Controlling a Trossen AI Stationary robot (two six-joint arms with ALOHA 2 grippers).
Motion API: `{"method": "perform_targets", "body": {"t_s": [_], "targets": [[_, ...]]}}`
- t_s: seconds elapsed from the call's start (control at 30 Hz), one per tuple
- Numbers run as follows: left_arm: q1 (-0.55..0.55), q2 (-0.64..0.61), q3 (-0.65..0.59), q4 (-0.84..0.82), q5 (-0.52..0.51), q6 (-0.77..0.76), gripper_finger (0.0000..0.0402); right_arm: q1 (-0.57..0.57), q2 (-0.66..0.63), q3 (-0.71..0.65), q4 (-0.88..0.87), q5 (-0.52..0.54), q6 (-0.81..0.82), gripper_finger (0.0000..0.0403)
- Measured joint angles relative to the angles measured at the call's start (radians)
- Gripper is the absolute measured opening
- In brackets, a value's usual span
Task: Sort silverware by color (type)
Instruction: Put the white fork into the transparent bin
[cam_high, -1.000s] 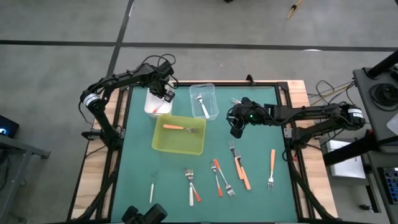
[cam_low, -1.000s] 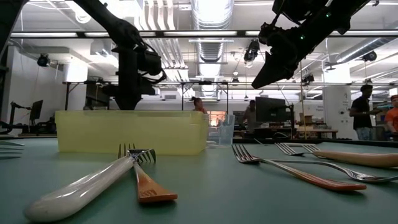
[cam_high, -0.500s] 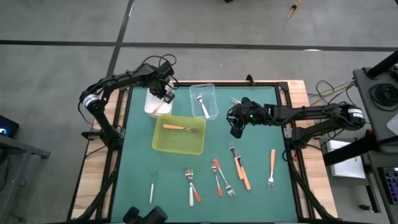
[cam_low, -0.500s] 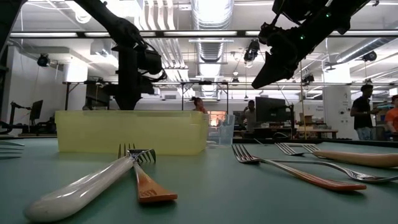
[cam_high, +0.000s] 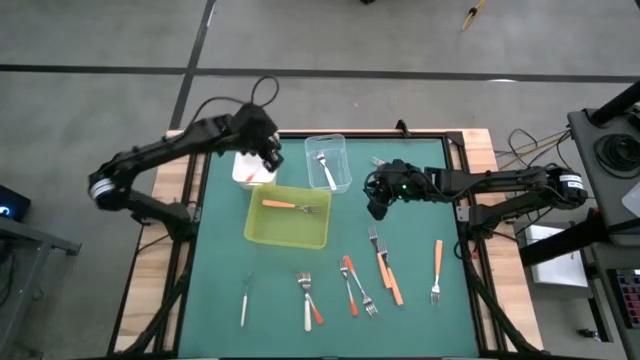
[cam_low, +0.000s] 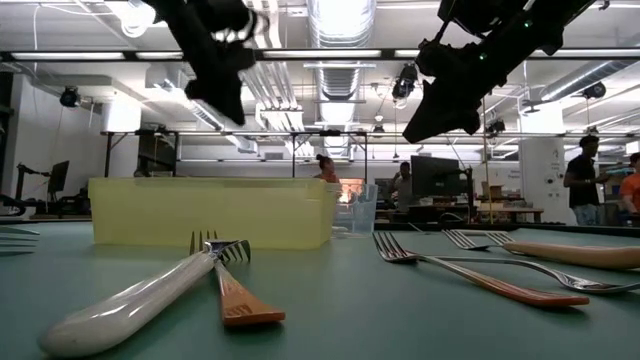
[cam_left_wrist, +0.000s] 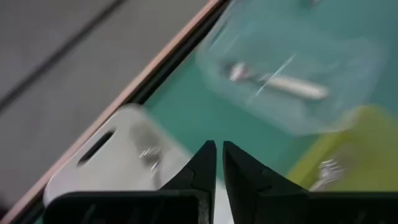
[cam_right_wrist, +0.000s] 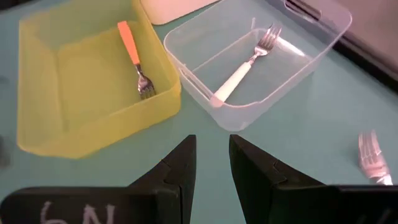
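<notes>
Silverware: 1 orange-handled fork (cam_high: 283, 206) in yellow tray (cam_high: 262, 233), 1 white-handled fork (cam_high: 326, 168) in clear tub (cam_high: 309, 148), approx. 9 more loose on green mat (cam_high: 420, 320), lower half of frame. Left gripper (cam_high: 270, 157), fingers pressed together, empty, over white tub (cam_high: 243, 168), upper left. Right gripper (cam_high: 377, 204), fingers slightly apart, empty, hangs right of centre.

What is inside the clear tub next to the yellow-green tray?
The clear tub holds one white-handled fork, lying on its floor with the tines toward the far wall. Nothing else shows inside it; the walls are see-through, so little is hidden.

Yellow-green tray (cam_high: 285, 232) — orange-handled fork (cam_right_wrist: 134, 56)
</notes>
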Motion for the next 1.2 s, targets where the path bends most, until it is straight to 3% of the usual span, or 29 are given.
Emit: {"method": "perform_targets", "body": {"t_s": [0.2,0.4,0.57,0.83,1.2], "targets": [[-0.121,-0.185,-0.119,0.149,-0.024,0.006,0.0004,0.030,0.020,-0.004,0.000,-0.001,0.129,0.0086],[-0.175,-0.318,-0.243,0.351,-0.026,0.078,0.0004,0.067,0.036,-0.004,0.000,-0.005,0.279,0.0086],[-0.185,-0.400,-0.360,0.509,-0.026,0.083,0.0003,0.111,0.036,-0.004,0.000,-0.077,0.377,0.0086],[-0.185,-0.464,-0.498,0.646,-0.026,0.092,0.0003,0.189,0.036,-0.004,-0.006,-0.146,0.560,0.0086],[-0.184,-0.463,-0.567,0.785,-0.026,0.192,0.0003,0.259,0.036,-0.004,-0.008,-0.190,0.778,0.0086]]}}
